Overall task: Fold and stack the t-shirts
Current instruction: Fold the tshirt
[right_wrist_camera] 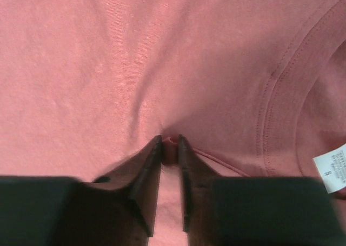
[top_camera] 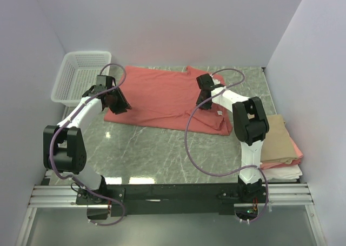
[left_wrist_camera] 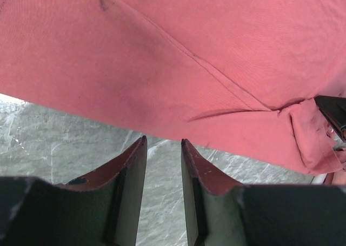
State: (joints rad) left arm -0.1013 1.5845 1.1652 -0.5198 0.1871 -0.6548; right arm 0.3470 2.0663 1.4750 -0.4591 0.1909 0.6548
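Note:
The salmon-red t-shirt (top_camera: 162, 94) lies spread on the marble table (top_camera: 157, 154) at the back middle. My left gripper (top_camera: 119, 106) is at the shirt's left front edge. In the left wrist view it (left_wrist_camera: 162, 140) is open and empty over bare marble, and the shirt's edge (left_wrist_camera: 162, 57) lies just beyond the fingertips. My right gripper (top_camera: 203, 104) is on the shirt near the collar. In the right wrist view it (right_wrist_camera: 170, 140) is shut on a small pinched fold of the shirt (right_wrist_camera: 108, 67). A stack of folded tan (top_camera: 278, 138), pink (top_camera: 296, 151) and white (top_camera: 284, 173) shirts lies at the right.
A white mesh basket (top_camera: 81, 75) stands at the back left, close to the left arm. The shirt's white size label (right_wrist_camera: 331, 167) and collar seam (right_wrist_camera: 270, 105) are to the right of the right gripper. White walls enclose the table at the back and both sides.

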